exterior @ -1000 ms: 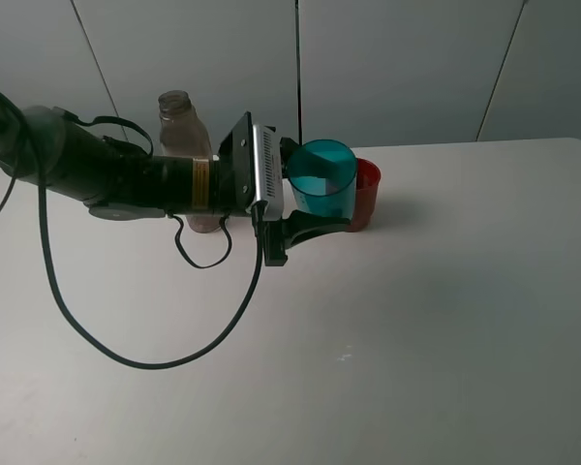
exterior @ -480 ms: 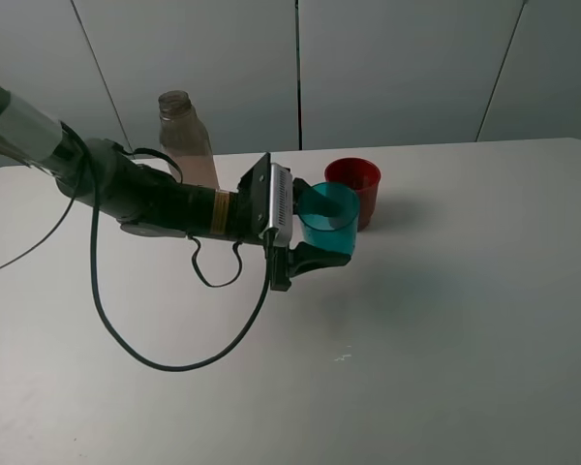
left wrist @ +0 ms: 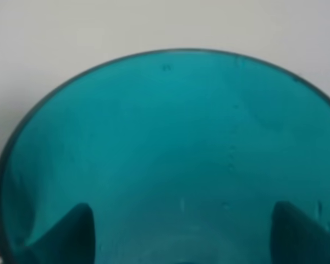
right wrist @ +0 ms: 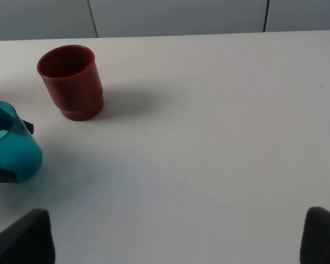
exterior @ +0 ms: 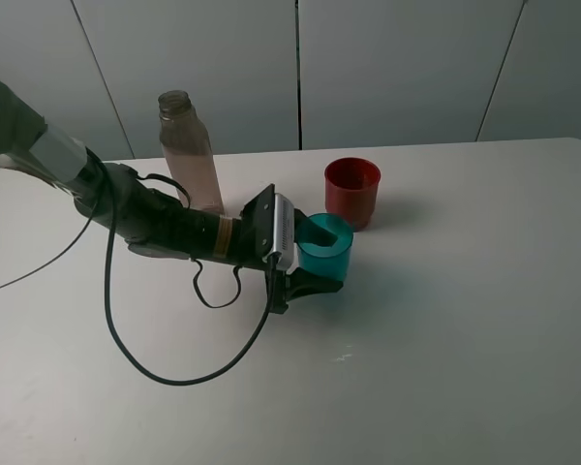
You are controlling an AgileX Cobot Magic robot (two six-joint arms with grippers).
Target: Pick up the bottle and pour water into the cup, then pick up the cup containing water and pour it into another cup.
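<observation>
My left gripper [exterior: 317, 263] is shut on the teal cup [exterior: 326, 246], holding it low over the table, in front and to the left of the red cup [exterior: 352, 191]. In the left wrist view the cup [left wrist: 170, 154] fills the frame and the gripper's dark fingers [left wrist: 77, 231] show through its wall. I cannot tell whether the cup's base rests on the table. The bottle [exterior: 188, 150] stands upright behind the left arm, uncapped. The right wrist view shows the red cup [right wrist: 71, 82] upright, the teal cup [right wrist: 11, 146] at the edge, and my right gripper [right wrist: 173, 242] open with nothing in it.
A black cable [exterior: 174, 373] loops from the left arm onto the white table [exterior: 465, 320]. Grey wall panels [exterior: 397, 68] run along the table's far edge. The right arm is outside the exterior high view.
The left arm has brought the teal cup straight down, from beside the red cup's rim to table level. The red cup and bottle have stayed put.
</observation>
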